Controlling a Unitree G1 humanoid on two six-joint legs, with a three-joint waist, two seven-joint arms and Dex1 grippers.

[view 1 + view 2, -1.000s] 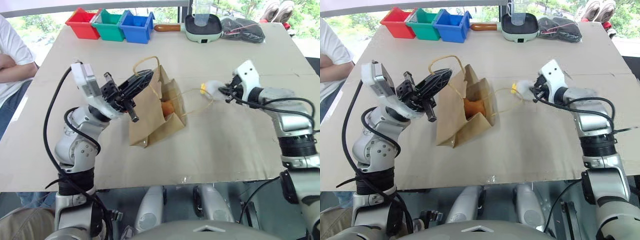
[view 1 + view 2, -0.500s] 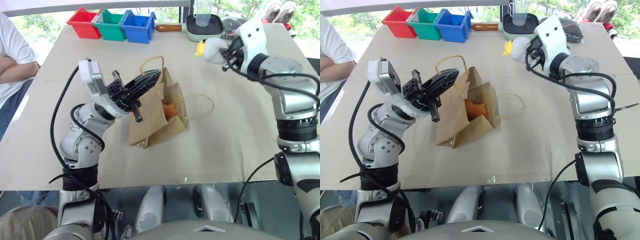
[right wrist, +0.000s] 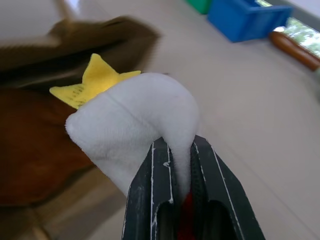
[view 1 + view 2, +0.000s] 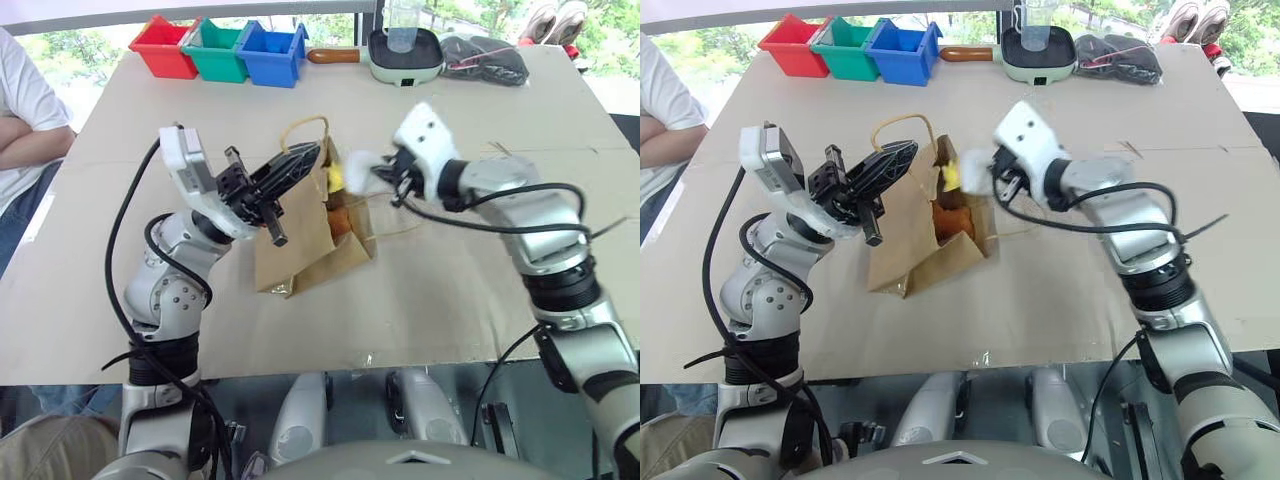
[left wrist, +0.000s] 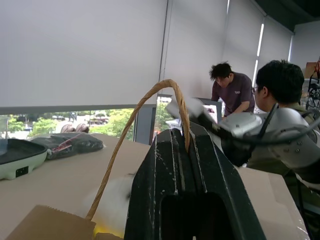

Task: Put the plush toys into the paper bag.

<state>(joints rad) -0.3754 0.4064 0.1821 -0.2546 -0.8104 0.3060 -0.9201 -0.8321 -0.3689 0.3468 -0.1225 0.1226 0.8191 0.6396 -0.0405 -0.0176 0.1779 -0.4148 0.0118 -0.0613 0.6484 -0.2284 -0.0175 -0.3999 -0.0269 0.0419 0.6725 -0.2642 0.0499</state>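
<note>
While a person's white sleeve (image 4: pixel 22 95) sits at the far left edge of the table (image 4: pixel 450 300), the action is all in the middle. At the left, the left gripper (image 4: pixel 295 165) has its two black fingers pressed together on one twisted loop handle (image 4: pixel 300 125) of the paper bag (image 4: pixel 300 240), pulling that handle up so the mouth gapes toward the right. In the left wrist view the tan handle arches up and runs down into the shut fingers (image 5: pixel 200 175). The bag lies on the table with its long axis running from its near-left bottom corner up to the far-right mouth; its second handle (image 4: pixel 400 225) lies flat on the table to the right.

Inside the mouth, the orange-brown plush toy (image 4: pixel 952 218) is in, showing at the opening. Just above and at the mouth's far rim comes the white plush toy (image 4: pixel 358 170), pinched in the right gripper (image 4: pixel 385 178), whose fingers are squeezed onto the toy's red end. Its long axis points away from the gripper toward the bag, yellow end (image 3: pixel 95 82) leading and touching or nearly touching the bag's rim; which, I can't tell.

Along the far edge stand a red bin (image 4: pixel 165 45), green bin (image 4: pixel 218 50) and blue bin (image 4: pixel 272 52), then a pale green cooker (image 4: pixel 405 55) and a dark bundle (image 4: pixel 490 58).
</note>
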